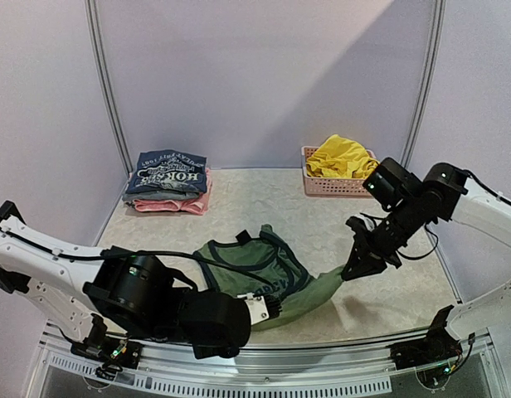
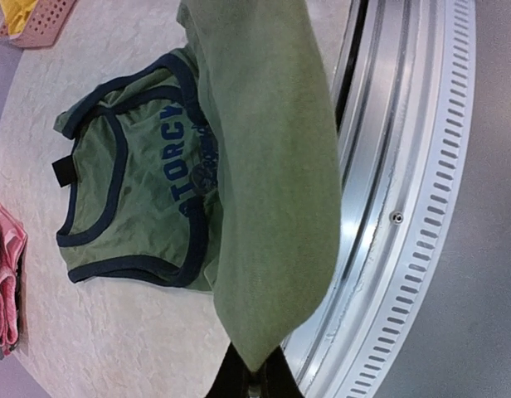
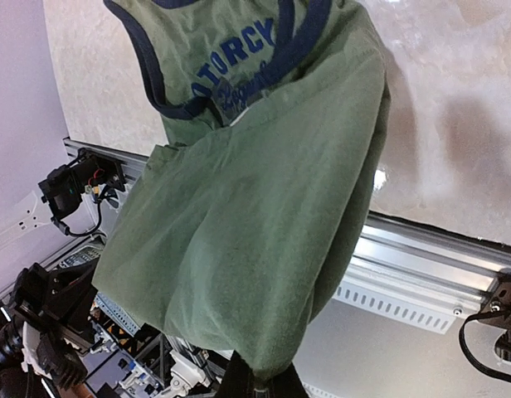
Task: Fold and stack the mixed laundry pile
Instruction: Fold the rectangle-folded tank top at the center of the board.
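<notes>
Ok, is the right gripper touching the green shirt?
Touching. The right wrist view shows the green shirt hanging down to a corner pinched in the right gripper, with the jaws closed on the fabric.

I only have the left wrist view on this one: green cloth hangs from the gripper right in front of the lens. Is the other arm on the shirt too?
Observer: Yes. In the top view the right gripper is shut on the other hem corner of the olive-green shirt, holding it above the table.
Operator: I see a pink edge at far left. Is that folded laundry?
Observer: Yes, it is a folded stack at the table's far left corner, with a navy printed shirt on top and pink at the bottom.
</notes>
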Tool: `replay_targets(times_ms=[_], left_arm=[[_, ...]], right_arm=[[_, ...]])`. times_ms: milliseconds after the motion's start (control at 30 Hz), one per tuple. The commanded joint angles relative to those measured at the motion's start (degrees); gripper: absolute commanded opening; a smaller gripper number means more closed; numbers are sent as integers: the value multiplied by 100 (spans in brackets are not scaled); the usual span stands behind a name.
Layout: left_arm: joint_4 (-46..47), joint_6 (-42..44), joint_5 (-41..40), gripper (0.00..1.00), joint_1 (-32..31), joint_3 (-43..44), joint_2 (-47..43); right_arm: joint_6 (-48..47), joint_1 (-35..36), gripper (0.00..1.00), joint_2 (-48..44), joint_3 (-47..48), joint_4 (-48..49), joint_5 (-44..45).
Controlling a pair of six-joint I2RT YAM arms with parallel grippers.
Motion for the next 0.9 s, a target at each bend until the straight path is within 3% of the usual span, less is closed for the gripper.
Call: replay_targets(times_ms=[0, 267, 567, 867], left_arm=[[-111, -148, -5, 0, 344, -249, -683], [151, 504, 689, 0, 1715, -690, -1334], [413, 1270, 1648, 0, 3337, -931, -1397], [763, 1669, 2454, 0, 4410, -900, -782]], right_arm=[[-458, -33, 0, 768, 991, -560, 429], [-1114, -441, 0, 2526, 2953, -1079, 712], [-1555, -744, 0, 4270, 5009, -1480, 599], [-1760, -1042, 0, 5340, 5737, -1468, 158]])
